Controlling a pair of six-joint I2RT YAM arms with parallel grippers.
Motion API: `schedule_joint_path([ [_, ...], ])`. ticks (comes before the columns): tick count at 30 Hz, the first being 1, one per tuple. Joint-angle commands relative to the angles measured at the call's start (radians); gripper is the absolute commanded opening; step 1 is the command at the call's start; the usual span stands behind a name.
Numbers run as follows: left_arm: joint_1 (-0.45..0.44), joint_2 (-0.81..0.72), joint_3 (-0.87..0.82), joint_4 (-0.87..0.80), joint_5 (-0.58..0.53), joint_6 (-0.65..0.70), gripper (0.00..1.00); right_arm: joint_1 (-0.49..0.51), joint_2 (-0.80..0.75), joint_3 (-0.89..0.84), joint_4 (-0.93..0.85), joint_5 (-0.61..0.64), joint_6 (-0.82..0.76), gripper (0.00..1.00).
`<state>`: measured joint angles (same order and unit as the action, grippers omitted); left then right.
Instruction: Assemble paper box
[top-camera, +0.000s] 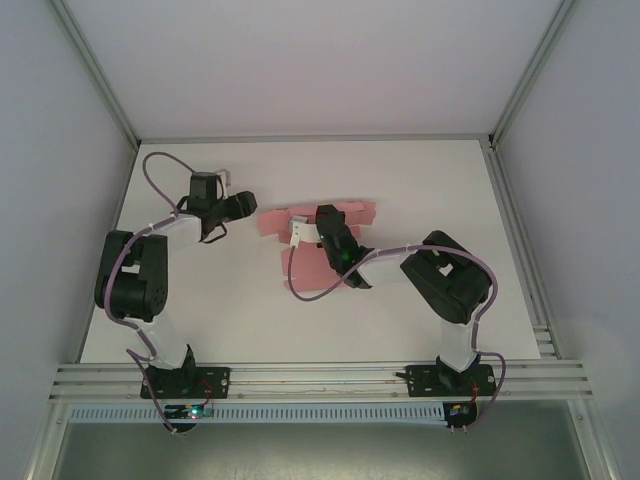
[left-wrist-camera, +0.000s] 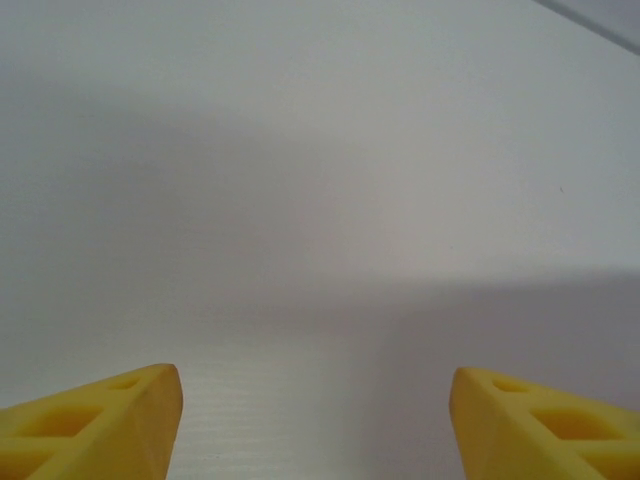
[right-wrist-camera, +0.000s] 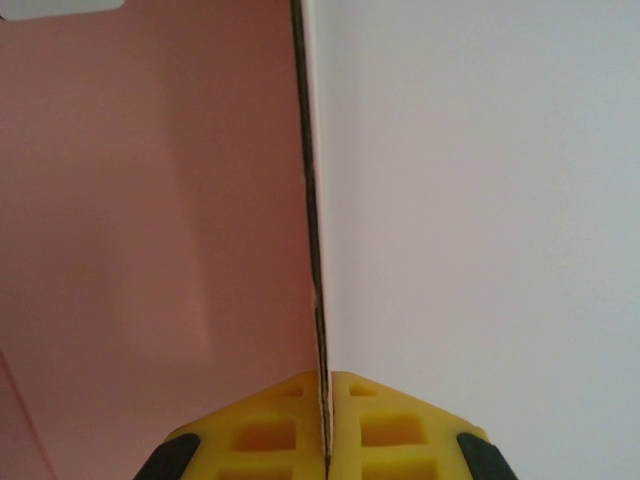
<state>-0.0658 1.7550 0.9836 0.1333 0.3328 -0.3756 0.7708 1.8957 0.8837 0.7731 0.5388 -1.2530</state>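
1. Centrally on the white table, we saw the pink paper box as a die-cut sheet.
2. Right gripper pinched one of its panels.
3. Left gripper stood spread above bare table.

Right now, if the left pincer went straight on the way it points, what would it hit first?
Probably the bare white table: that lies straight ahead of the open left pincer. The pink paper box sits off to its side, held by the right pincer. Depth is unclear.
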Motion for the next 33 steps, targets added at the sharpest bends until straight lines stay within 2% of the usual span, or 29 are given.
schedule_joint_path([
  [1,-0.024,0.003,-0.013,0.04,0.095,0.08,0.68,0.01,0.019,-0.019,0.048,0.04,0.062,0.0],
  [6,-0.058,-0.038,-0.086,0.027,0.124,0.109,0.64,0.012,0.011,-0.032,0.047,0.05,0.069,0.0],
  [9,-0.076,-0.073,-0.139,0.074,0.188,0.123,0.64,0.013,0.002,-0.038,0.027,0.048,0.07,0.0],
  [16,-0.173,-0.047,-0.107,0.06,0.296,0.201,0.57,0.024,-0.015,-0.042,-0.007,0.022,0.086,0.0],
  [21,-0.229,-0.023,-0.095,0.07,0.286,0.216,0.56,0.028,-0.022,-0.049,-0.022,0.026,0.083,0.0],
  [33,-0.249,-0.041,-0.163,0.143,0.314,0.212,0.55,0.03,-0.062,-0.063,-0.059,0.004,0.082,0.0],
])
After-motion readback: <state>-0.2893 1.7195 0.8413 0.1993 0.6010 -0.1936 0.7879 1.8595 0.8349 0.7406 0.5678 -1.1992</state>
